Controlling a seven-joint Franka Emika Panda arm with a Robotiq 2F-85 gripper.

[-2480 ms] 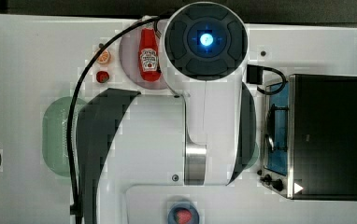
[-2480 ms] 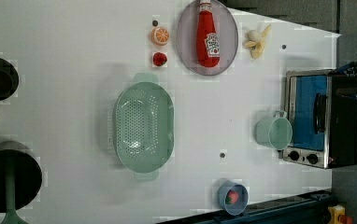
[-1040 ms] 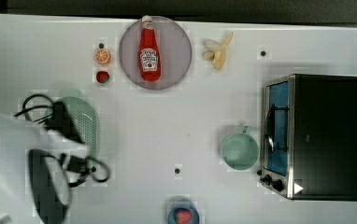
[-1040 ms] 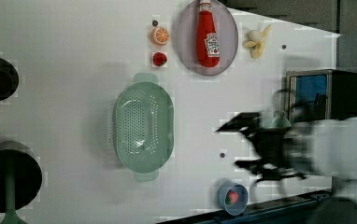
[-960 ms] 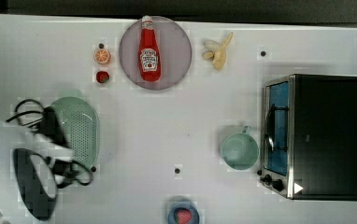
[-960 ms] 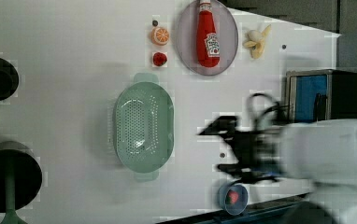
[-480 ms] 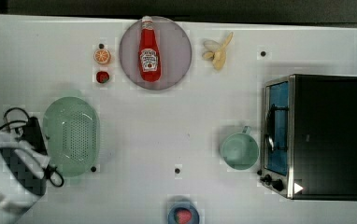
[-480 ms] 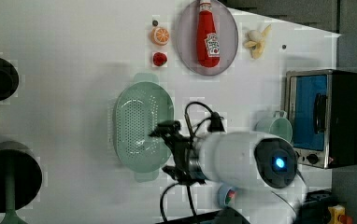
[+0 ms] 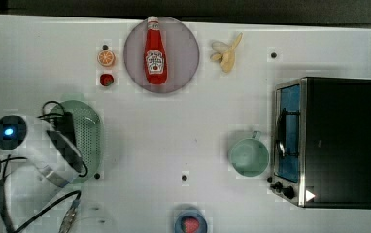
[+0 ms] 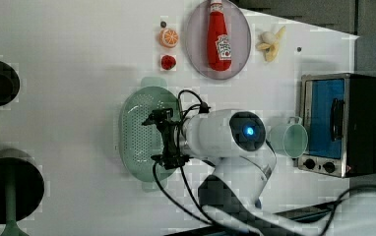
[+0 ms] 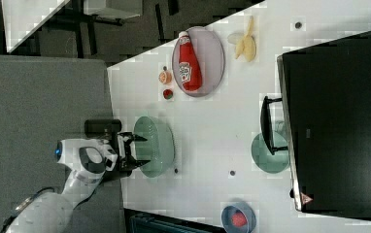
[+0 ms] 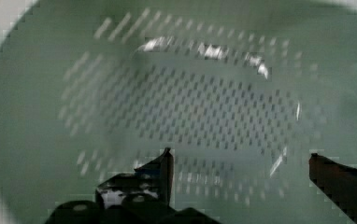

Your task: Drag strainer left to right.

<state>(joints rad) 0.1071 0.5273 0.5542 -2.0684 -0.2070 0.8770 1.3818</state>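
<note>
The strainer lies directly under the wide-open, empty end effector, at 9 o'clock on the table in the top view. 1 strainer, 1 mug.

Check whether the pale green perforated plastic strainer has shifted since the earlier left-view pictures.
No. The pale green perforated plastic strainer sits at the same spot, just below the small red strawberry as before.

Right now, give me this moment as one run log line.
stage: reaching | gripper: open, above strainer, nothing held | strainer: on table, undragged | mug: beside toaster oven
</note>
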